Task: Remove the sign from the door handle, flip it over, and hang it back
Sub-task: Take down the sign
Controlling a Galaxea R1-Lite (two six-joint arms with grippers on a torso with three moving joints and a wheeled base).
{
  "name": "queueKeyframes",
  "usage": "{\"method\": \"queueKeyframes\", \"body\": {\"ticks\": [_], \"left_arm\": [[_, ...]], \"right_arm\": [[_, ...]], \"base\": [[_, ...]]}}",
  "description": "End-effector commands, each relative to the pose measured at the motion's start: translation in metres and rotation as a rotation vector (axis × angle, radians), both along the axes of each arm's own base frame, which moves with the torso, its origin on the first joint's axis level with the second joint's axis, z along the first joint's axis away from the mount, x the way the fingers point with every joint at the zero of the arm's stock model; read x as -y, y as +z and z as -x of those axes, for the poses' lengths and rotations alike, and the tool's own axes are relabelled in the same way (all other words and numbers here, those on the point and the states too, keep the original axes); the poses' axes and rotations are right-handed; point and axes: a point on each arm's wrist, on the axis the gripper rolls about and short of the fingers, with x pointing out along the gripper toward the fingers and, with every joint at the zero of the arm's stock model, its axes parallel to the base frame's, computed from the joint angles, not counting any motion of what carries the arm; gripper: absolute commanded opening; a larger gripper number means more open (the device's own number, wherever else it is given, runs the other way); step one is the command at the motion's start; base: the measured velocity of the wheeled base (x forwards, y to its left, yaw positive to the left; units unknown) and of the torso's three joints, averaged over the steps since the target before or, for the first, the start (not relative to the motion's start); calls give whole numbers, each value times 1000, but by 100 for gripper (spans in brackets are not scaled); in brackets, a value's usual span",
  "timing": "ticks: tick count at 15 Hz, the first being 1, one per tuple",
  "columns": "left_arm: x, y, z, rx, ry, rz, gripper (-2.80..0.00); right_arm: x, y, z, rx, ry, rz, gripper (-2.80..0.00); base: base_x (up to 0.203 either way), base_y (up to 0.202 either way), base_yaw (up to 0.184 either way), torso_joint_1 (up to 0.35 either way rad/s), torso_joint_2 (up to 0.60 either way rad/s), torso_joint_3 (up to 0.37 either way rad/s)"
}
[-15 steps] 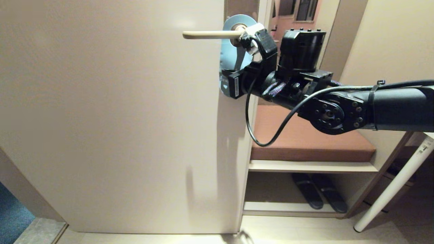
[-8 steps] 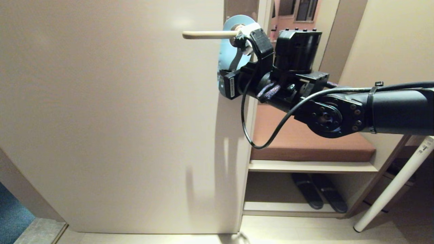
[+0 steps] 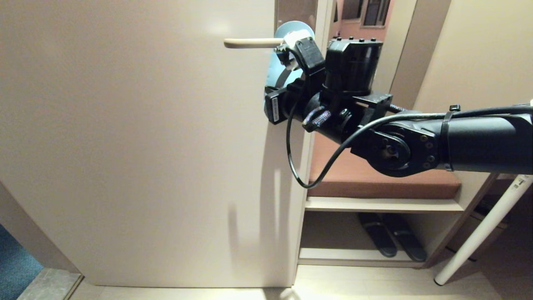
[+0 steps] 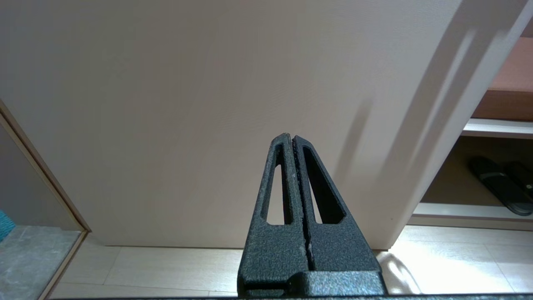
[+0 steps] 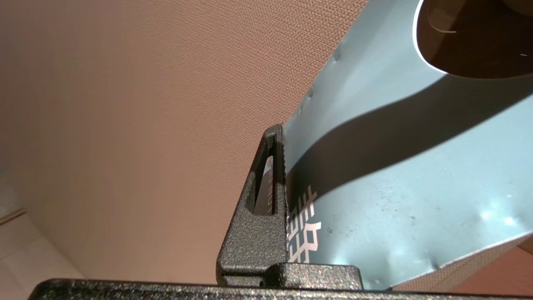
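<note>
The left gripper (image 4: 292,139), jaws closed and empty, faces the door (image 3: 137,137). At upper centre of the head view, the right gripper (image 3: 280,89) clamps the sign (image 3: 275,68), largely hidden behind it, apparently hanging by the handle (image 3: 252,42).

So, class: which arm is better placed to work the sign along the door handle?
Right: the right gripper grips the sign beside the door handle. The left gripper is shut, held back in front of the door.

sign (image 3: 278,68) below door handle (image 3: 252,42)
</note>
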Motion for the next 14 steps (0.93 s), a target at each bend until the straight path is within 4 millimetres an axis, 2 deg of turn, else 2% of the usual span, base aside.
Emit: {"method": "queueKeyframes", "body": {"ticks": [1,7,14], "left_arm": [[0,0,0,1,0,1,-280],[0,0,0,1,1,1,-280],[0,0,0,1,1,1,-280]], "right_arm": [[-5,-7,-2,-7,-5,13,-280],[-7,3,-5,54,-30,39,-280],[-3,13,0,74,-29,32,-280]], "base": [[0,0,0,0,0,0],[0,0,0,0,0,0],[0,0,0,0,0,0]]}}
